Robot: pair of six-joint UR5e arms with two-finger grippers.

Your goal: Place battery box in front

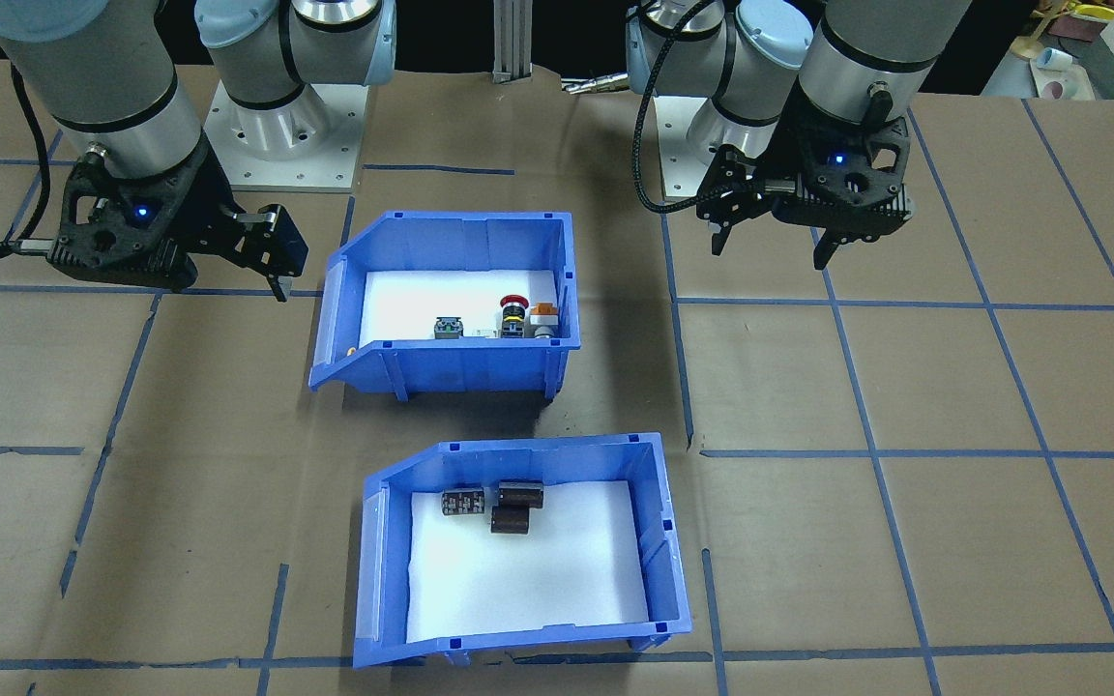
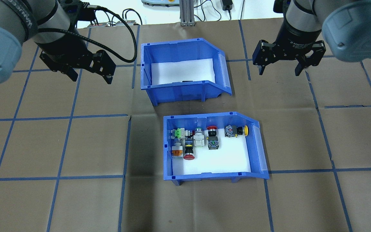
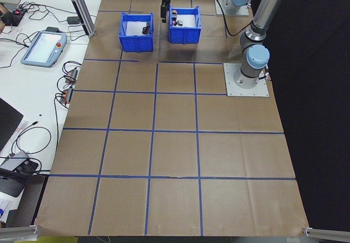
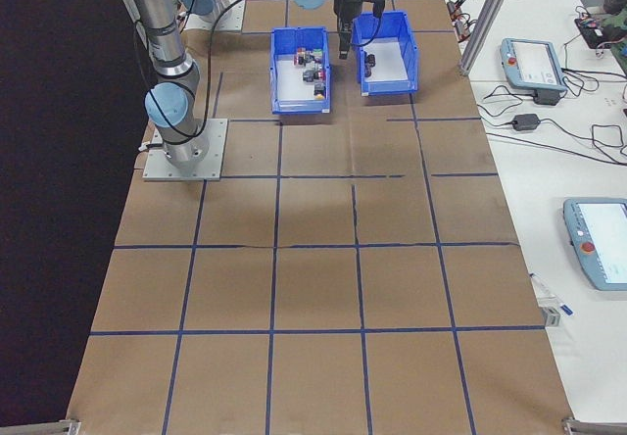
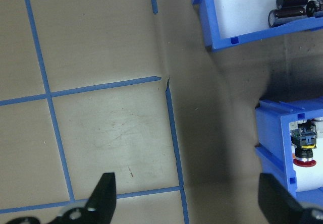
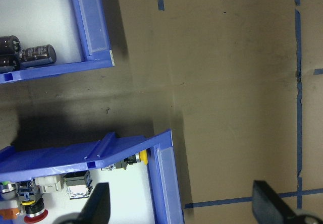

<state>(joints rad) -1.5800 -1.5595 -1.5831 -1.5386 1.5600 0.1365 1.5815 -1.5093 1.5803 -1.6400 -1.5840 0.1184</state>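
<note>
The battery box (image 1: 659, 541) is a blue bin with a white liner and three dark cylinders (image 1: 504, 505). It stands on the table on the side far from the robot's base. In the overhead view the battery box (image 2: 179, 88) is the upper bin, and its near wall hides the cylinders. My left gripper (image 2: 92, 79) hovers open and empty to its left, also seen as the left gripper (image 1: 770, 253). My right gripper (image 2: 279, 73) hangs open and empty to its right. Both wrist views catch a corner of the battery box (image 5: 242, 37) (image 6: 91, 22).
A matching blue bin (image 2: 256, 145) holding several colourful push-buttons and switches sits closer to the robot, just beside the battery box. Brown paper with blue tape lines covers the table (image 2: 60, 145). The arm bases (image 1: 281, 135) stand behind the bins.
</note>
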